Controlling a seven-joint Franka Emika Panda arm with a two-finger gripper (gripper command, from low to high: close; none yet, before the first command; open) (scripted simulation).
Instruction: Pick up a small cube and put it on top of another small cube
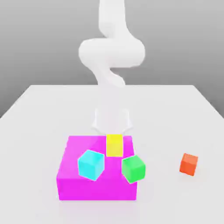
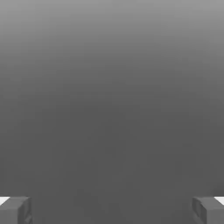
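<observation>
The small orange-red cube (image 1: 189, 164) sits alone on the white table, toward the exterior view's right. The cyan cube (image 1: 91, 164) rests tilted on a big magenta block (image 1: 72, 181). The green cube (image 1: 133, 168) sits tilted at that block's right edge. The base of my white arm stands just behind the magenta block, well to the left of the orange-red cube. In the hand view the gripper (image 2: 112, 210) is open, its grey fingertips (image 2: 15, 210) far apart with nothing between them against a plain grey background.
A yellow block (image 1: 114, 145) stands at the magenta block's back edge, right in front of my arm's base. The white table (image 1: 39, 113) stretches wide around the blocks, with bare surface between the magenta block and the orange-red cube.
</observation>
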